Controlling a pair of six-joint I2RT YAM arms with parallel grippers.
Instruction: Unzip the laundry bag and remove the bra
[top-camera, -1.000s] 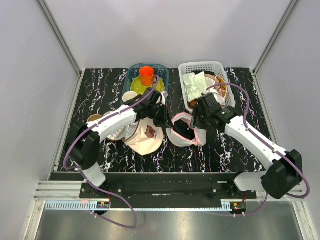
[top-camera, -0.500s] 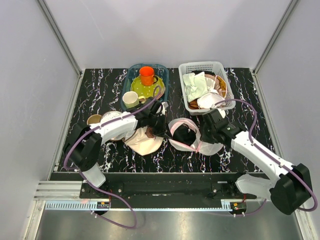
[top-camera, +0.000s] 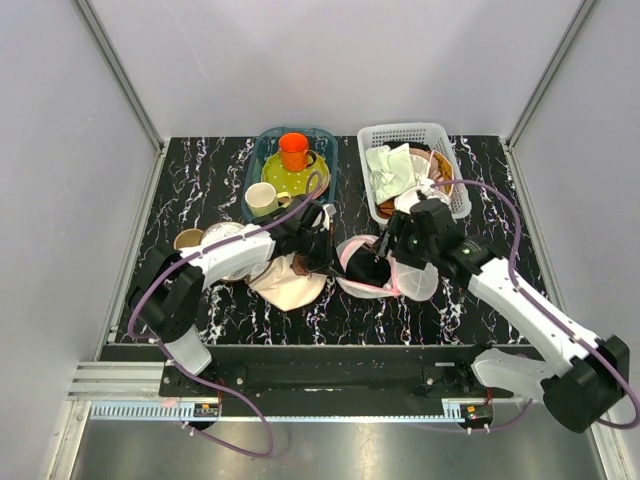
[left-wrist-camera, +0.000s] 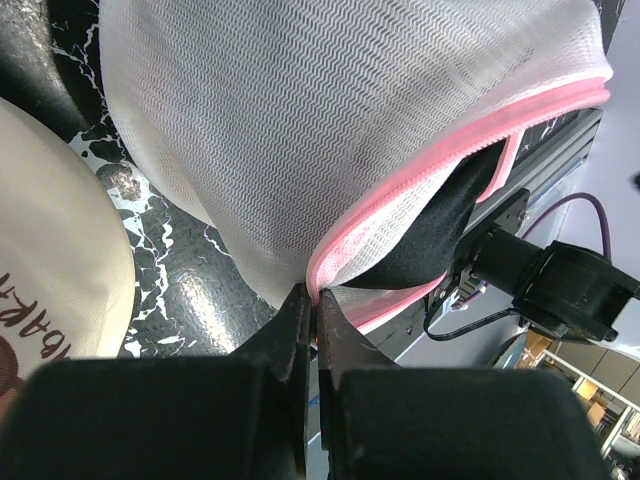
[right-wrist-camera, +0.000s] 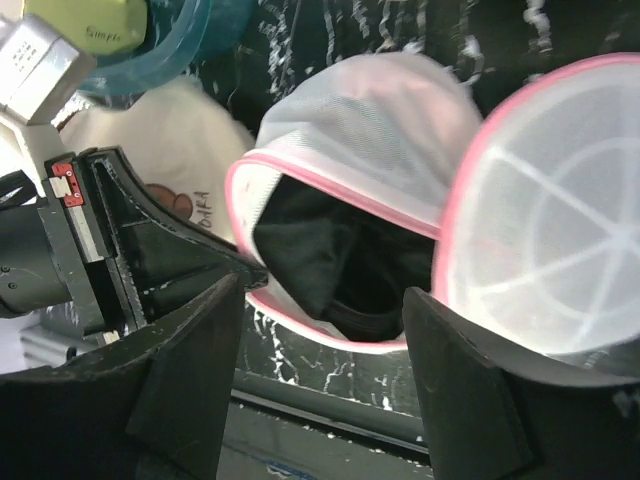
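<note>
White-mesh and pink-rimmed, lying unzipped at the middle of the table (top-camera: 465, 300): finding the laundry bag (right-wrist-camera: 370, 130) there, just beside a beige cap (top-camera: 285, 288). Pinching its rim with the left claw (left-wrist-camera: 312, 305), shut tight on the pink edge, apparently anchoring the case and holding the mouth agape. Hovering the right claw (right-wrist-camera: 322, 295) over that mouth, spread wide and gripping nothing, seemingly lining up a reach inside. Seeing dark fabric within, judging it the bra (right-wrist-camera: 310, 250), not yet lifted out.

One bag (top-camera: 418, 285), one cap (top-camera: 290, 288), one basket (top-camera: 400, 130) and one tub (top-camera: 262, 140). Three cups: an orange cup (top-camera: 293, 150), a cream cup (top-camera: 262, 198), a tan cup (top-camera: 188, 238).
</note>
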